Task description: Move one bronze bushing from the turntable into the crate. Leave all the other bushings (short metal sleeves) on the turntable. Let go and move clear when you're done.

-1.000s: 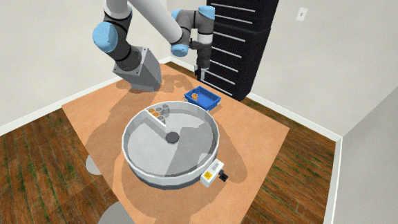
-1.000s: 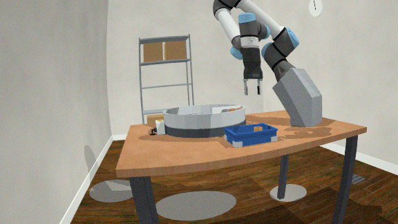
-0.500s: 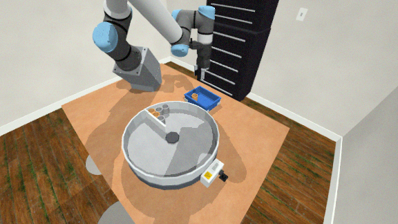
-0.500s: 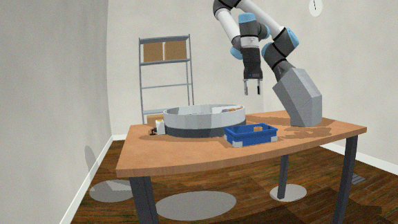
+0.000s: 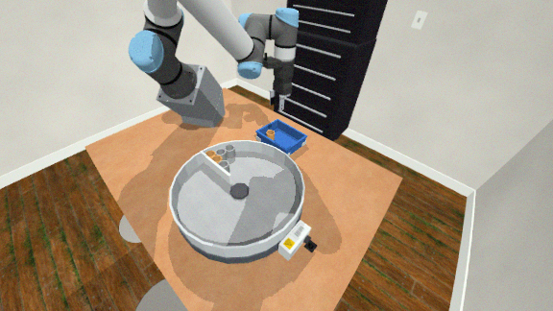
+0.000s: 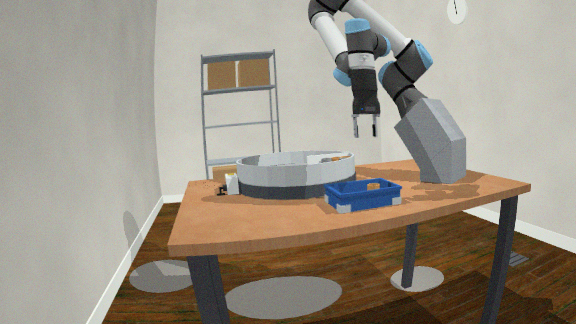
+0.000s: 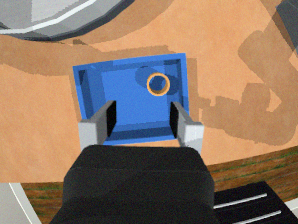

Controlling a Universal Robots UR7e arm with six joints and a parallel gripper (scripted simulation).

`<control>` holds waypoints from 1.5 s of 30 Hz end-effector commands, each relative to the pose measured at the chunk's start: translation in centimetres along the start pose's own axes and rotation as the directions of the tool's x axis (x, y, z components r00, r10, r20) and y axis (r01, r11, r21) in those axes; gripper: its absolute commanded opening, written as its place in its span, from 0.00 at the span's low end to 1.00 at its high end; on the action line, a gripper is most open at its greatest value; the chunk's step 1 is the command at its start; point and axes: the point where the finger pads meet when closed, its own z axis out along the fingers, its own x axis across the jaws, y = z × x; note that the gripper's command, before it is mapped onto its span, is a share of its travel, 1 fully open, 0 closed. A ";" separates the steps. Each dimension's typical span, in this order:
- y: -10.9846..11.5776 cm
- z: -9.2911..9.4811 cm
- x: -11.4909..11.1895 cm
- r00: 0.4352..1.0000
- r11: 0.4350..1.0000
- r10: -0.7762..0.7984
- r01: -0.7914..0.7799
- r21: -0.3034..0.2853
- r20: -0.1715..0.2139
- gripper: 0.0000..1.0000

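Spread wide and gripping nothing, the claw [image 5: 279, 108] [image 6: 365, 135] [image 7: 143, 112] is hovering above the crate [image 5: 289, 140] [image 6: 367, 200] [image 7: 127, 107], where one bronze bushing [image 5: 271, 134] [image 6: 373, 186] [image 7: 148, 87] is standing upright.

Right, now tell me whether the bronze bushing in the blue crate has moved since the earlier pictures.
No. The bronze bushing stands at the same end of the blue crate, equally near its walls.
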 end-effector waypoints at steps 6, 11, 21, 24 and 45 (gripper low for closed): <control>0.2 -0.4 -0.4 0.973 0.973 0.231 -0.231 -0.001 0.001 1.00; 0.2 -0.4 -0.4 0.973 0.973 0.231 -0.231 -0.001 0.001 1.00; 0.3 -0.4 -0.3 0.973 0.973 0.231 -0.231 -0.001 0.001 1.00; 0.3 -0.4 -0.3 0.973 0.973 0.231 -0.231 -0.001 0.001 1.00; 0.4 -0.4 -0.2 0.973 0.973 0.231 -0.231 -0.001 0.001 1.00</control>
